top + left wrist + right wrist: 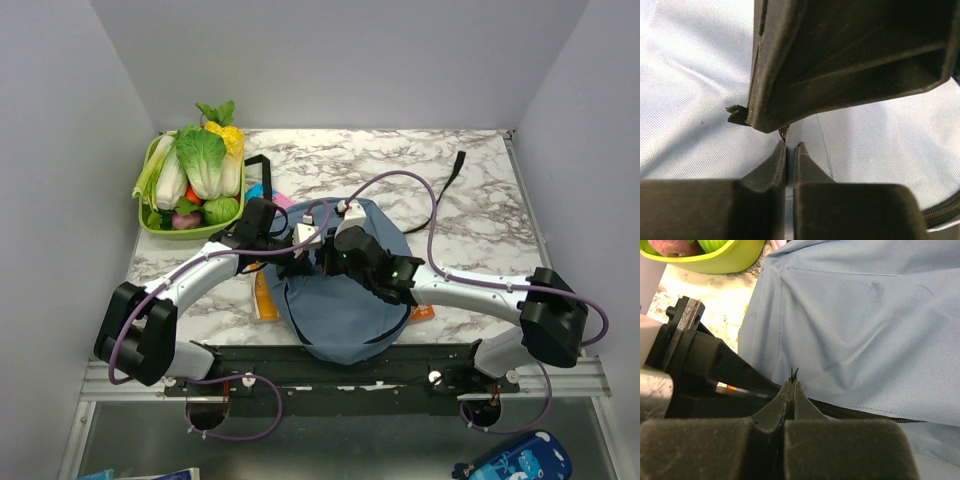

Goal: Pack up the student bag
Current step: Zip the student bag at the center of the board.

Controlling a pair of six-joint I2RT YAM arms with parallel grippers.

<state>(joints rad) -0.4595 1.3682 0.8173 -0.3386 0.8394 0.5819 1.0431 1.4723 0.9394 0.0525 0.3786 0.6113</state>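
The student bag [350, 310] lies slumped at the near edge of the counter [480, 200], directly in front of the arm bases, with both arms bent in over its top. Its dusty-blue cloth creases and sags, so it probably handles as light, limp and slippery, with no stiff edge. The zipper [855, 413] line or a seam looks a surer hold than the open panel. The right pincer [792, 382] is pressed shut on a thin black tab [793, 372] just above that zipper. The left pincer [790, 147] is closed to a slit against the cloth, and I cannot tell whether it holds anything. An orange book [263, 298] pokes out from under the bag.
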